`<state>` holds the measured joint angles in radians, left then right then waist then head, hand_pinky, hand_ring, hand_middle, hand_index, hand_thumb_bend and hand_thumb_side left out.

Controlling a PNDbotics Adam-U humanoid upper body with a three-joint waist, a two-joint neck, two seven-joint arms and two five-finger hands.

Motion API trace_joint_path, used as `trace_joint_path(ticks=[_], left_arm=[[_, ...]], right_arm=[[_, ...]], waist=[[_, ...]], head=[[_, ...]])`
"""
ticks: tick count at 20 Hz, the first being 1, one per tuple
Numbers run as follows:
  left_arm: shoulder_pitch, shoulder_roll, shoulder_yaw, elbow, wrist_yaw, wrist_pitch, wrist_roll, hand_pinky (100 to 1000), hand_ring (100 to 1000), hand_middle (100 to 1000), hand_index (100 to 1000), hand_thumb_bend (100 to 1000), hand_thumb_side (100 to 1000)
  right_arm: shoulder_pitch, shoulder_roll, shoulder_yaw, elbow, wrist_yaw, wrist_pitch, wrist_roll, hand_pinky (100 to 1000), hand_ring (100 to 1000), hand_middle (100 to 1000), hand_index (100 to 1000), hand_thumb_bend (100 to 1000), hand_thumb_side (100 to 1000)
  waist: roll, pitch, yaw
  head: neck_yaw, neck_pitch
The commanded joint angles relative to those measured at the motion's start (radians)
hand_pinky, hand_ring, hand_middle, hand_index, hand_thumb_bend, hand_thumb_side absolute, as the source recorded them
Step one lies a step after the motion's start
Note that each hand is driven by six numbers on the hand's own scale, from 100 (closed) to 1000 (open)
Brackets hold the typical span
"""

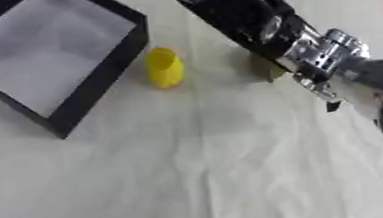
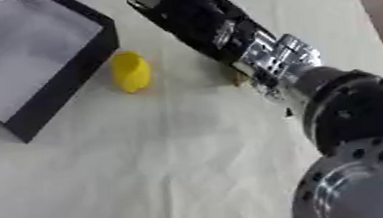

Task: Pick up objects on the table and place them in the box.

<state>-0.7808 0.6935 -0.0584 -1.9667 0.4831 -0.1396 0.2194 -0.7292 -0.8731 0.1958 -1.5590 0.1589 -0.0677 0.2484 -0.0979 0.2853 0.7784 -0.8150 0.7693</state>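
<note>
White cloth point(image 1: 192, 171) covered the table; a black box point(image 1: 95, 75) with a pale floor sat at upper left, and a yellow object point(image 1: 164, 67) lay just beside its right wall, outside it. Right arm point(image 1: 313, 54) crossed diagonally toward the top edge, its hand out of frame, so grip could not be told; a small olive thing point(image 1: 268, 71), possibly another object, showed partly under the arm.

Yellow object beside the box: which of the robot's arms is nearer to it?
Right. The right arm crosses the table just to the right of the yellow object, without touching it. The left arm shows in neither view.
</note>
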Motion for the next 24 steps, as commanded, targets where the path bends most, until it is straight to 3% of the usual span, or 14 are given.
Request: trace_joint_path(ticks=[1,10,12,13,15,20,24], left_arm=[[-0.017,0.015,0.009,-0.003,0.000,0.000,-0.004,938,657,899,812,168,551],[-0.017,0.013,0.009,-0.004,0.000,-0.001,-0.004,938,658,899,813,171,548],[-0.018,0.013,0.009,-0.005,0.000,-0.001,-0.005,938,658,900,813,172,548],[-0.018,0.013,0.009,-0.005,0.000,-0.001,-0.005,938,657,900,813,171,551],[-0.016,0.012,0.009,-0.004,0.001,0.001,-0.005,940,657,901,814,170,554],[-0.014,0.011,0.010,-0.003,0.004,0.001,-0.005,940,657,901,814,171,553],[-0.013,0.010,0.010,-0.002,0.005,0.001,-0.006,941,656,902,814,170,555]], right_arm=[[-0.006,-0.008,0.004,-0.002,0.106,-0.051,0.013,875,535,415,671,100,129],[0.011,-0.003,0.019,-0.009,0.334,-0.179,0.077,850,619,512,732,209,302],[0.015,0.001,0.017,-0.003,0.361,-0.196,0.092,860,675,571,781,212,295],[0.016,0.002,0.015,0.000,0.368,-0.199,0.095,881,756,676,842,218,280],[0.017,0.002,0.009,0.004,0.371,-0.198,0.097,930,856,799,913,224,220],[0.019,-0.006,-0.005,-0.013,0.344,-0.169,0.073,998,926,858,959,263,104],[0.025,-0.015,-0.013,-0.025,0.325,-0.160,0.071,1000,933,866,968,305,100]], waist=[[-0.002,-0.001,0.002],[-0.004,-0.005,0.002],[-0.005,-0.005,0.002],[-0.006,-0.005,0.002],[-0.007,-0.005,0.002],[-0.006,-0.005,0.002],[-0.006,-0.006,0.002]], head=[[-0.001,-0.012],[-0.004,-0.009],[-0.009,-0.011],[-0.013,-0.011],[-0.017,-0.011],[-0.021,-0.011],[-0.024,-0.010]])
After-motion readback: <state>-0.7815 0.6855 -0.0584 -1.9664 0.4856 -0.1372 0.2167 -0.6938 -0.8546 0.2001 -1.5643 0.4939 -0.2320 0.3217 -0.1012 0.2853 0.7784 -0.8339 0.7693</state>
